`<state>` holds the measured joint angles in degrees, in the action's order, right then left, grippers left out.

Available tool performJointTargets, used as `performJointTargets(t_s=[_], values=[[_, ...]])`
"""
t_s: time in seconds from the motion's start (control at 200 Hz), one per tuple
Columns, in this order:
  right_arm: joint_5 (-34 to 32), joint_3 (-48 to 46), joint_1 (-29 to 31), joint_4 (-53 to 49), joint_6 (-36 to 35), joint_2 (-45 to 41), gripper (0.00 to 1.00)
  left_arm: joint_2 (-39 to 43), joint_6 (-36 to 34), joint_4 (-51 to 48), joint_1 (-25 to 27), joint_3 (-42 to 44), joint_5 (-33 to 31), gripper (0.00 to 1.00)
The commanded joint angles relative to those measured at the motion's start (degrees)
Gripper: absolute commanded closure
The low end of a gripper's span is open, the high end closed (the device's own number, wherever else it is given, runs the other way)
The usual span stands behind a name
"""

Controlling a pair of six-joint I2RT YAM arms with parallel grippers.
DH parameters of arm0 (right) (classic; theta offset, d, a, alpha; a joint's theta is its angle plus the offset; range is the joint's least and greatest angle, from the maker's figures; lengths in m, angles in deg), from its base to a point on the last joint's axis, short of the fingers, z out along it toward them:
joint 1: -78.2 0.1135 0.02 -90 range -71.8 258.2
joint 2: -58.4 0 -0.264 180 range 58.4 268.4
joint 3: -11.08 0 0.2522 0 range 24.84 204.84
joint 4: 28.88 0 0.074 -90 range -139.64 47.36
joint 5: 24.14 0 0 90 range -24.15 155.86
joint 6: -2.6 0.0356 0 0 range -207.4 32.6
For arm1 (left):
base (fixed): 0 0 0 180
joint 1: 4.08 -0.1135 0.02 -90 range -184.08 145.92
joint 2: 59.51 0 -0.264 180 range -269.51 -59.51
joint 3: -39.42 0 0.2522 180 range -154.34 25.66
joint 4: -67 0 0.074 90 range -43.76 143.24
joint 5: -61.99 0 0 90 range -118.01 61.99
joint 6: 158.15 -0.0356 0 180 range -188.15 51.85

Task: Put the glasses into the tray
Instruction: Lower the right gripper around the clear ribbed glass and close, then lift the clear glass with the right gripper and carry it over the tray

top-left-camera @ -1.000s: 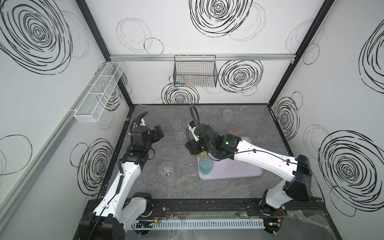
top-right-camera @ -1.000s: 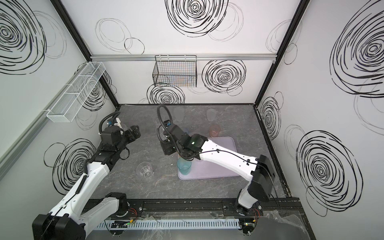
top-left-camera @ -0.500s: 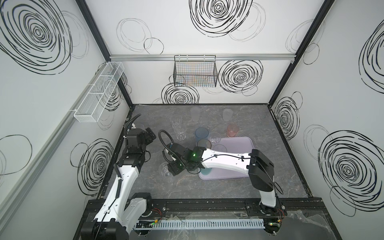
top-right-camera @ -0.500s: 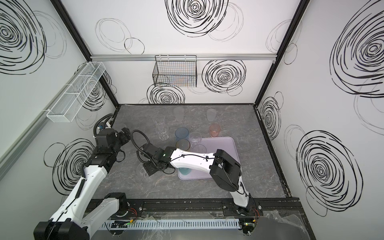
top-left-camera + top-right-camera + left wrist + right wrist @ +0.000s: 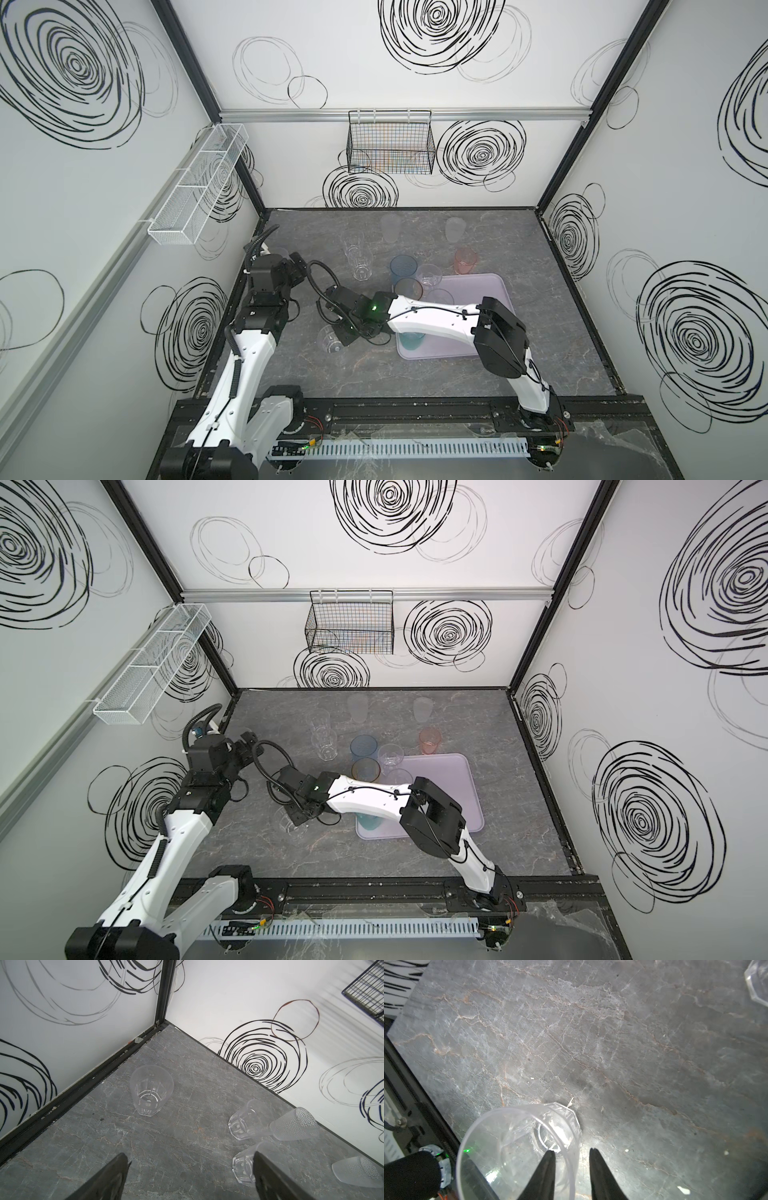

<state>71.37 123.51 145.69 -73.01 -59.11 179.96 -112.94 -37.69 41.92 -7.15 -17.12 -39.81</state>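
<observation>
Now low over the counter point(image 5: 415, 374): right end effector point(image 5: 572, 1150), tips narrowly parted astride the wall of an upright clear faceted tumbler point(image 5: 517, 1147), one tip inside, one outside; cannot tell whether pinching; tumbler on the counter left of the lavender tray point(image 5: 490, 291), apart from it; teal tumbler point(image 5: 411, 340) standing in the tray's near left corner; left end effector point(image 5: 190, 1153) spread wide, another clear tumbler point(image 5: 151, 1089) ahead of it.

R arm: leaves tray point(image 5: 494, 291), reaches across to front-left clear glass point(image 5: 512, 1147) | R gripper point(image 5: 572, 1150): jaws narrower, straddling its wall, one finger in, one out | blue glass point(image 5: 402, 266) & amber glass point(image 5: 408, 288): uncovered | teal glass point(image 5: 410, 343): now half under R forearm
</observation>
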Motion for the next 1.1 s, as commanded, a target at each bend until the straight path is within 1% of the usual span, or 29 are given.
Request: performJointTargets(t_s=[0.0,0.095,0.235,0.31,0.4,0.53,0.615,0.69,0.785,0.795,0.885,0.956,1.056,1.071,1.096], values=[[-1.21,0.81,0.1,-1.31,0.42,-1.67,0.8,1.04,-0.57,-0.37,-0.44,-1.99,0.53,0.04],[-0.91,1.31,-0.1,-1.04,1.1,-2.14,0.86,1.51,-1.18,-0.79,-0.49,-3.19,0.79,0.04],[-0.79,3.59,-0.07,-1.93,1.19,-3.68,0.9,1.18,-2.6,-2.97,-1.02,-7.8,0.98,0.04],[-1.82,4.85,-0.2,-2.49,0.91,-5.58,0.91,0.69,-3.32,-4.02,-1.06,-10.65,0.85,0.04],[-2.93,5.95,-0.97,-3.09,0.54,-8.73,0.92,0.41,-3.87,-5.19,-1.06,-13.98,0.22,0.04],[-2.75,5.51,-3.73,-2.61,0.36,-14.32,0.93,-0.08,-5.27,-6.98,-0.88,-17.58,-0.64,0.04],[-3.8,3.8,-5.88,-1.96,0.19,-18.65,0.93,-0.36,-5.41,-6.65,-0.63,-18.12,0.19,0.04],[-4.24,0.43,-8.49,-0.87,0.27,-23.19,0.93,-0.6,-5.39,-5.34,0.41,-17.87,1.75,0.02],[-5.15,-7.17,-12.02,3.31,0.1,-31.2,0.93,-1.15,-5.67,-3.93,4.4,-17.24,2.02,0.0],[-5.43,-8.23,-12.44,3.79,0.16,-32.08,0.93,-1.24,-6.77,-3.79,4.92,-17.18,1.9,0.0],[-7.33,-16.19,-16.79,7.02,0.56,-39.91,0.93,-1.37,-8.29,-1.66,11.7,-15.51,-1.01,0.0],[-6.72,-20.32,-21.64,6.14,1.31,-44.15,0.93,-1.18,-8.33,0.79,17.1,-13.14,-1.02,0.0],[-7.1,-25.2,-28.23,3.44,0.72,-48.69,0.93,-0.42,-6.2,6.45,24.36,-7.54,1.78,0.0],[-7.3,-25.86,-29.2,2.79,0.59,-49.28,0.93,-0.24,-4.59,7.56,25.39,-6.41,1.93,0.0],[-7.36,-27.2,-30.82,2.09,0.27,-50.42,0.93,-0.05,-3.84,9.24,27.17,-4.7,1.84,0.0]])
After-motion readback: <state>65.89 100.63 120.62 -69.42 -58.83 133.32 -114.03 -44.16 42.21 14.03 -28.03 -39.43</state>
